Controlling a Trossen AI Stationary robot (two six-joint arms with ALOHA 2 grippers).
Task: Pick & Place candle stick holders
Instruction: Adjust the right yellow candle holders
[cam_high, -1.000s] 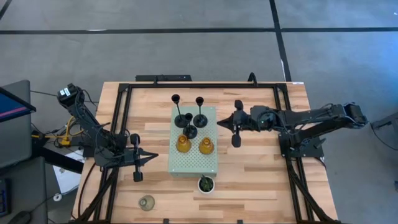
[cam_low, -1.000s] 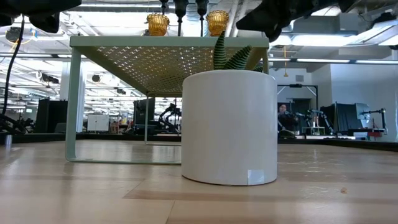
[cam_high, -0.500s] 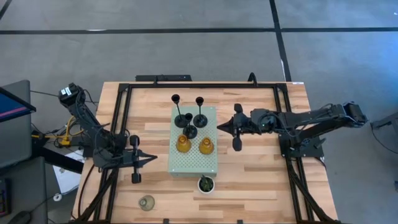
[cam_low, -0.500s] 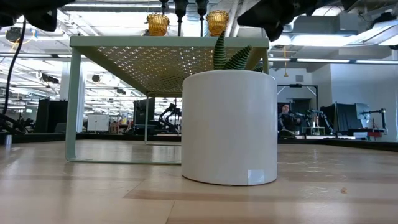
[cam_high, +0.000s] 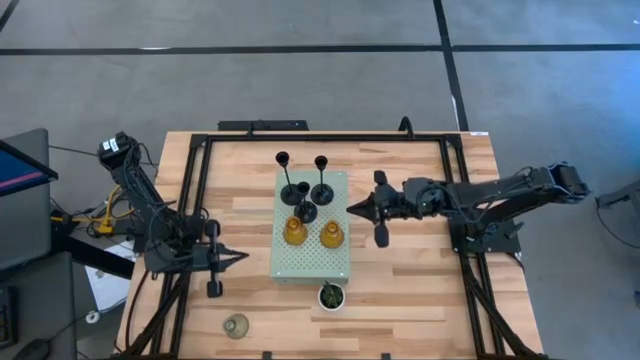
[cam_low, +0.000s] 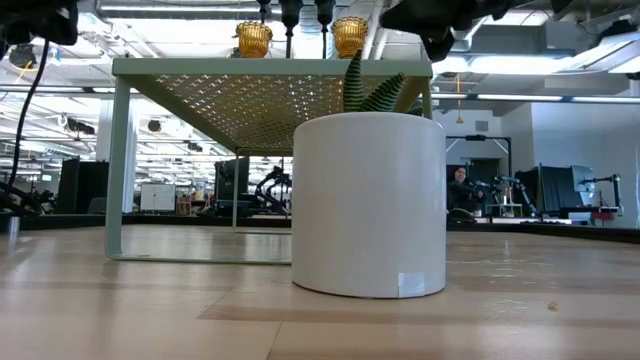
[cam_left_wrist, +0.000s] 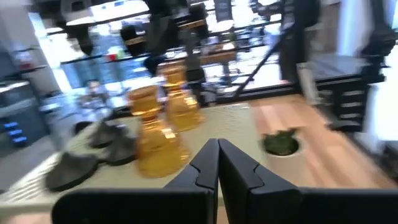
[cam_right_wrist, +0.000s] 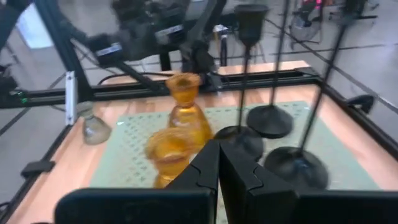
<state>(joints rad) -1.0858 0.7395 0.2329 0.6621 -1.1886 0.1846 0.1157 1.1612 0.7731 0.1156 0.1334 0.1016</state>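
Observation:
Three black candle stick holders (cam_high: 305, 196) and two amber glass ones (cam_high: 294, 232) (cam_high: 332, 236) stand upright on their bases on the pale green perforated board (cam_high: 310, 262). The low view shows the board as a raised stand on legs. A clear-grey glass holder (cam_high: 236, 325) stands on the table near its front left corner. My left gripper (cam_high: 245, 256) is shut and level, left of the board, and points at it. My right gripper (cam_high: 350, 206) is shut just off the board's right edge, beside the black holders. Neither holds anything.
A small green plant in a white pot (cam_high: 331, 295) stands just in front of the board and fills the middle of the low view (cam_low: 370, 205). Black frame rails (cam_high: 195, 200) run along the table's left and right sides. Bare wood lies right of the board.
Both grippers have drifted a little toward the table's near edge, each staying shut and off the board. No holder has moved.

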